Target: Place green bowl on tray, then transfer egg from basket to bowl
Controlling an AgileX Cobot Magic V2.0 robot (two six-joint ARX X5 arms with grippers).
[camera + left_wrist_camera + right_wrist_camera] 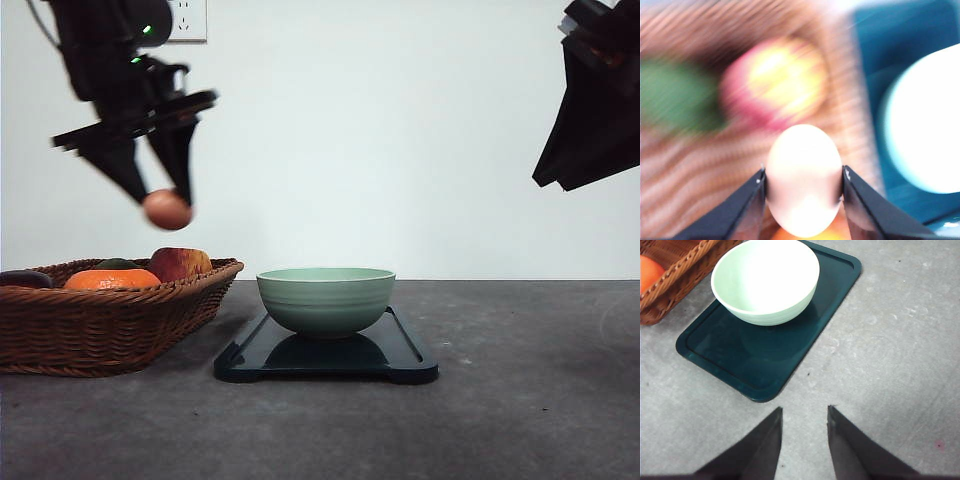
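We have the bowl (326, 300) on the tray (405, 360) already, our left claw (168, 205) grips the egg (167, 210) above the basket (100, 325), right claw (804, 415) parted, so only the drop into the bowl remains.

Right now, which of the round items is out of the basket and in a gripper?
The egg, tan and oval, pinched by the left gripper above the basket. The orange and apple lie inside.
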